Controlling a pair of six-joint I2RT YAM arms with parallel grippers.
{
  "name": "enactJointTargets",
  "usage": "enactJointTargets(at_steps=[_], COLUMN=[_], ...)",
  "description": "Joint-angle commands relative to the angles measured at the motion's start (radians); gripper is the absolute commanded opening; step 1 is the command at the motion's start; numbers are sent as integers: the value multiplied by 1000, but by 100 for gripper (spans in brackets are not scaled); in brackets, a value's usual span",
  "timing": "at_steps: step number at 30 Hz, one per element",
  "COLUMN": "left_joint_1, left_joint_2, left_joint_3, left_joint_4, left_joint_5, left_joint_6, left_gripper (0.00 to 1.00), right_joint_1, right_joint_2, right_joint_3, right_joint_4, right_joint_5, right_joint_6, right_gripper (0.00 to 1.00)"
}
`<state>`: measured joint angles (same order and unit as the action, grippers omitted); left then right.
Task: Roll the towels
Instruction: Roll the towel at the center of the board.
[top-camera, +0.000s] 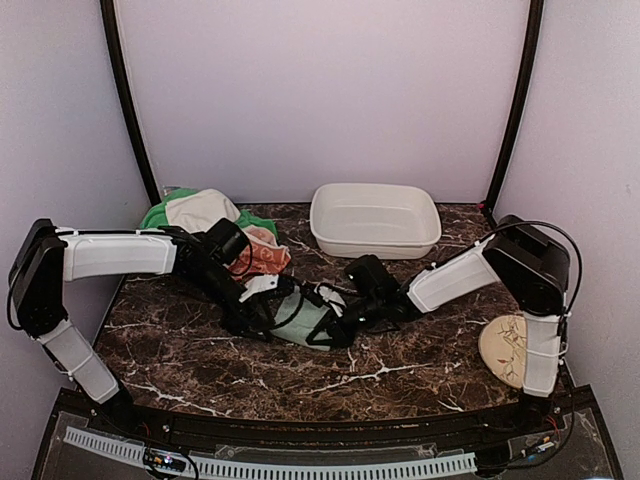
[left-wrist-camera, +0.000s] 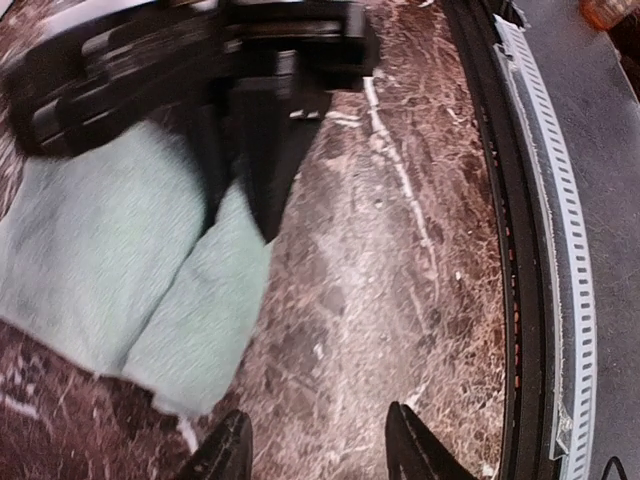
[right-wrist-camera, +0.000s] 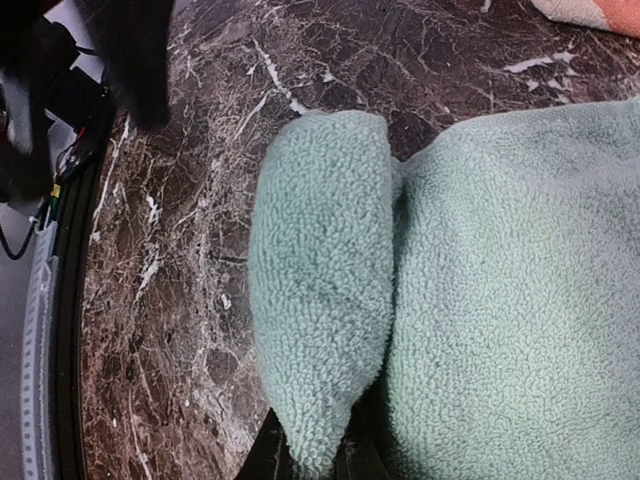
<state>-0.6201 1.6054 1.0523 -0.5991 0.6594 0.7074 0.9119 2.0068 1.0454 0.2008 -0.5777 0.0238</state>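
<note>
Right wrist view is showing the sage-green towel (right-wrist-camera: 480, 300) lying on the counter (right-wrist-camera: 170, 250), with one edge folded over into a fat flap. The right gripper (right-wrist-camera: 315, 462) is right on top of it. Its fingers look to be squeezing nearly shut on the tip of that flap. The left gripper (left-wrist-camera: 320, 448) is hanging low just beside the towel. Its fingers are standing apart with only bare counter between them, so it is holding nothing.

I am thinking the job now is starting the roll. To do it well, the right gripper should be holding the flap tight and turning it slowly over the flat part. The left gripper should be grabbing the same edge next to the right gripper, so the roll is not going crooked.

The left arm (top-camera: 120, 255) is reaching in from its side, flat at first and then bending down. The right arm (top-camera: 455, 278) is stretching low toward the middle, so the two grippers are nearly meeting over the towel. The pile of other towels (top-camera: 200, 210) is sitting beyond the left gripper.
</note>
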Motion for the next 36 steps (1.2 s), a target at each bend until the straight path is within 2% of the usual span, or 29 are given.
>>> enactJointTargets(at_steps=[1, 7, 14, 20, 25, 27, 28, 29, 33, 34, 35, 36], left_joint_1=[-114, -165, -175, -173, -126, -104, -100, -100, -99, -101, -100, -99], left_joint_2=[-10, 64, 130, 210, 269, 299, 311, 315, 341, 358, 371, 378], left_joint_3=[-15, -6, -1, 22, 71, 115, 137, 149, 176, 192, 204, 208], left_joint_4=[93, 269, 332, 337, 295, 229, 195, 177, 102, 66, 29, 2], left_joint_5=[-50, -226, -244, -292, -225, -160, -126, -99, -28, -21, -11, -6], left_joint_6=[26, 36, 27, -3, -87, -131, -143, -153, -145, -135, -123, -112], left_gripper=[49, 53, 52, 37, 14, 9, 7, 4, 0, 0, 0, 0], right_joint_1=[-50, -67, -69, -70, -73, -73, -73, -73, -74, -74, -74, -73], right_joint_2=[55, 54, 62, 60, -2, -38, -51, -68, -131, -162, -196, -230], right_joint_3=[-46, -54, -48, -48, -131, -197, -223, -244, -309, -324, -345, -364], right_joint_4=[-39, -49, -45, -28, 152, 285, 342, 412, 534, 533, 525, 506], right_joint_5=[-179, -172, -177, -171, -148, -126, -112, -101, -62, -44, -13, 25], right_joint_6=[164, 159, 166, 176, 257, 312, 339, 357, 373, 352, 319, 287], right_gripper=[0, 0, 0, 0, 11, 21, 34, 40, 49, 61, 92, 99])
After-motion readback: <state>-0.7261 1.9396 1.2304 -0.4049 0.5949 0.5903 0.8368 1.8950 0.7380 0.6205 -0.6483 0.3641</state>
